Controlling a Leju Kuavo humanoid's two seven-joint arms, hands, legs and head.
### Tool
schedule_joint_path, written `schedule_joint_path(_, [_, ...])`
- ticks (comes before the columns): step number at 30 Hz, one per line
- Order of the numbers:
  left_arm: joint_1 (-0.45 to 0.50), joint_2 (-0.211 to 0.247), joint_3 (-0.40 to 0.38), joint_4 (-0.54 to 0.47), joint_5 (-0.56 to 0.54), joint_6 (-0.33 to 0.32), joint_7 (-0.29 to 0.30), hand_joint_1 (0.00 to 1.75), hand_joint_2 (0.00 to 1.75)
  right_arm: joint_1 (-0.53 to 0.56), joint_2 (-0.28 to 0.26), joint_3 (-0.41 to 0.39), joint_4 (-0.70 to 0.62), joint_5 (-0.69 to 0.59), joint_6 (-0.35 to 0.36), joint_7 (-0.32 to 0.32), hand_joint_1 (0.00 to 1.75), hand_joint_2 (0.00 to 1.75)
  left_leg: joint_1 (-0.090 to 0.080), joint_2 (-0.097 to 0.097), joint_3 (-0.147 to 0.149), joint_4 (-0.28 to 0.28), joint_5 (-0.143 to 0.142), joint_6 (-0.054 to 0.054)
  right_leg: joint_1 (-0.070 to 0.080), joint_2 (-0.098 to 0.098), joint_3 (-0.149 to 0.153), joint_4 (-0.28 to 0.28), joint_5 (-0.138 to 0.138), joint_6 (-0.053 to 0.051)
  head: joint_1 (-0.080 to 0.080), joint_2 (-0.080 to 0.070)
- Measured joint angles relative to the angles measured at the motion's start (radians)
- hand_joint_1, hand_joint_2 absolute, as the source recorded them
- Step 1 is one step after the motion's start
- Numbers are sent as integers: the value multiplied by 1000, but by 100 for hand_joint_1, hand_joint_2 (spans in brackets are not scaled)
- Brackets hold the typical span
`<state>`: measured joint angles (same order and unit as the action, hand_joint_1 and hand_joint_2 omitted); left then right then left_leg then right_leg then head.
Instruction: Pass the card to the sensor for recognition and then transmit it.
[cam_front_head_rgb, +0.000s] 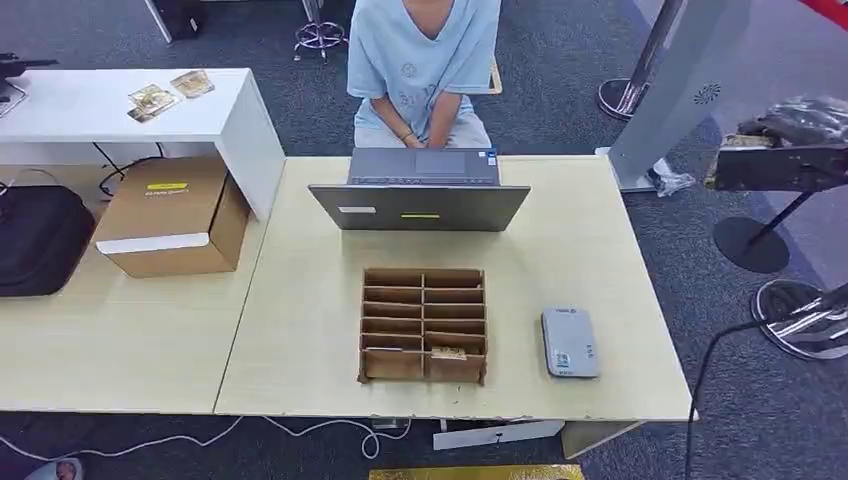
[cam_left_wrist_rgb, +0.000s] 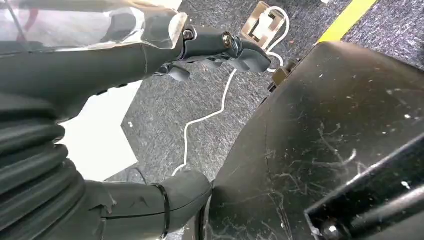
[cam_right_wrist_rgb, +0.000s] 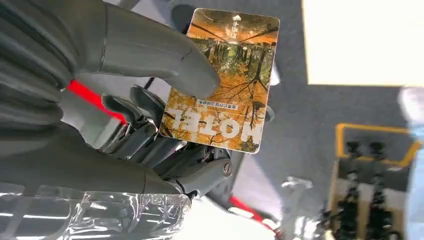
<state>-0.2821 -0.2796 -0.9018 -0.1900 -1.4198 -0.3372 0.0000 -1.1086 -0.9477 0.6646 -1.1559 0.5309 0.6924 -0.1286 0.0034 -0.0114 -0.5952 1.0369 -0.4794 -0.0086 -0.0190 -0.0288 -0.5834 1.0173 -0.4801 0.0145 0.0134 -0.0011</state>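
The right hand (cam_right_wrist_rgb: 150, 125) is pinching an orange hotel card (cam_right_wrist_rgb: 225, 80) between its thumb and darker fingers, seen in the right wrist view, while the left hand (cam_left_wrist_rgb: 210, 50) is hanging over grey carpet with a white cable (cam_left_wrist_rgb: 200, 120), fingers loosely curled and holding nothing. On the table (cam_front_head_rgb: 300, 300) in the head view, a cardboard slot rack (cam_front_head_rgb: 424, 324) is sitting nearest with the grey sensor (cam_front_head_rgb: 569, 342) lying at its 3 o'clock, an open laptop (cam_front_head_rgb: 420, 205) is standing at the rack's 12 o'clock, and beyond it a person (cam_front_head_rgb: 425, 60) in a light blue shirt is sitting
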Motion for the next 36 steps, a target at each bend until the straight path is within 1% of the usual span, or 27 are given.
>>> schedule_joint_path(2, [0, 0, 0, 0, 0, 2, 0, 0, 175, 6, -25, 12, -33, -45, 18, 0, 175, 175, 0, 0, -1, 0, 0, 0, 0, 0, 0, 0, 0, 0, 0, 0])
schedule_joint_path(4, [0, 0, 0, 0, 0, 2, 1, 0, 175, 11, -39, 29, -61, -77, 31, 0, 175, 175, 0, 2, -1, 0, 0, 0, 0, 2, 0, 0, 0, 0, 0, 0])
schedule_joint_path(7, [1, 2, 0, 0, 3, 3, -4, 0, 175, 4, -39, 69, -87, -120, 61, -11, 175, 175, 0, 3, -1, 0, -1, 0, 0, 3, 0, 0, 0, 0, 0, 0])
schedule_joint_path(9, [2, 3, 0, 0, 8, 11, -7, 0, 175, -27, -26, 121, -92, -146, 85, -14, 175, 175, 0, 3, -1, -1, 0, 0, 0, 2, 0, 0, 0, 0, 0, 0])
schedule_joint_path(12, [5, 5, 0, -1, 16, 12, -7, 0, 175, -98, 17, 220, -85, -181, 107, -9, 175, 175, 0, 5, 0, -1, 0, 0, 0, 4, 0, 1, 0, 0, 0, 0])
schedule_joint_path(16, [5, 6, 0, -1, 24, 12, -6, 0, 175, -173, 92, 364, -33, -218, 106, -23, 175, 175, 0, 4, 1, -1, 1, -1, 0, 3, 1, 2, 0, 0, 0, 0])
schedule_joint_path(19, [5, 7, 0, -1, 32, 11, -10, 0, 175, -204, 167, 451, 18, -223, 104, -53, 175, 175, 0, 7, 2, -1, 1, -1, 0, 5, 1, 2, 0, -1, 0, 0])
schedule_joint_path(22, [5, 9, 0, -1, 42, 11, -17, 0, 175, -237, 258, 530, 89, -223, 104, -82, 175, 175, 0, 7, 2, -1, 1, -1, 0, 6, 1, 2, 0, -1, 0, 0])
schedule_joint_path(25, [5, 11, 1, -1, 50, 12, -20, 0, 175, -271, 340, 605, 155, -225, 107, -91, 175, 175, 0, 7, 3, -1, 1, -1, 0, 5, 1, 2, 0, -1, 0, 0])
schedule_joint_path(27, [5, 11, 2, -2, 56, 12, -20, 0, 175, -284, 382, 641, 190, -225, 109, -91, 175, 175, 0, 7, 3, -1, 1, -1, 0, 5, 1, 2, 0, -1, 0, 0])
schedule_joint_path(31, [5, 15, 11, -2, 69, 14, -19, 0, 175, -305, 435, 692, 260, -225, 106, -91, 175, 175, 0, 7, 3, -1, 1, -1, 0, 5, 1, 2, 0, -1, 0, 0])
schedule_joint_path(36, [7, 19, 19, -2, 80, 19, -4, 0, 175, -324, 455, 727, 330, -225, 97, -102, 175, 175, -1, 7, 3, -1, 1, -1, 0, 4, 2, 1, 0, -1, 0, 0])
